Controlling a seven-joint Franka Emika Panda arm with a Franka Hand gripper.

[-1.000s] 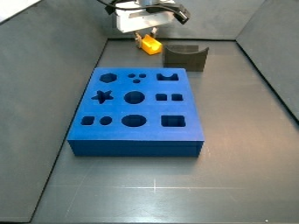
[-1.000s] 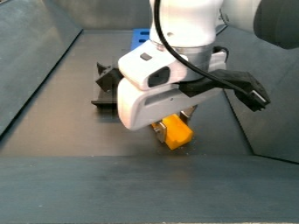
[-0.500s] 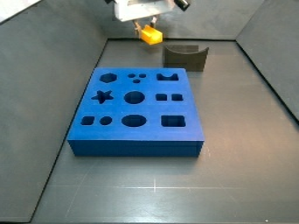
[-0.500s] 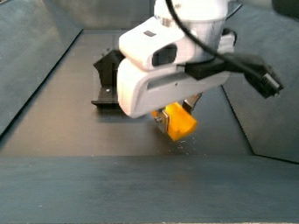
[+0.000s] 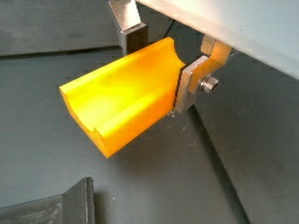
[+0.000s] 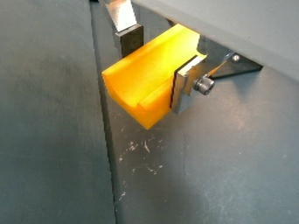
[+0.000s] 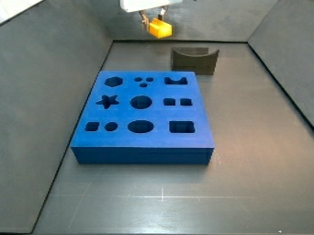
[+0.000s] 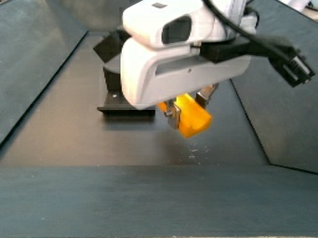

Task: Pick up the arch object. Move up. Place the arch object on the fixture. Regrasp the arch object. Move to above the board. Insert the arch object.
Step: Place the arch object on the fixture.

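Note:
The yellow-orange arch object (image 5: 122, 98) (image 6: 149, 73) hangs between my silver fingers in both wrist views, well above the dark floor. My gripper (image 5: 162, 63) (image 6: 156, 57) is shut on it, one plate on each side face. In a side view the arch object (image 7: 160, 27) is high at the back, left of and above the dark fixture (image 7: 196, 58), with the gripper (image 7: 156, 16) just above it. The arch object (image 8: 192, 116) also shows below the white gripper body, in front of the fixture (image 8: 121, 93). The blue board (image 7: 143, 115) lies on the left of the floor.
Grey walls enclose the floor on the left, right and back (image 7: 73, 37). A corner of the fixture (image 5: 52, 206) shows in a wrist view. A floor seam (image 6: 114, 166) runs under the gripper.
The gripper has risen with the arch object held in it, from just above the floor beside the fixture to high near the back wall.

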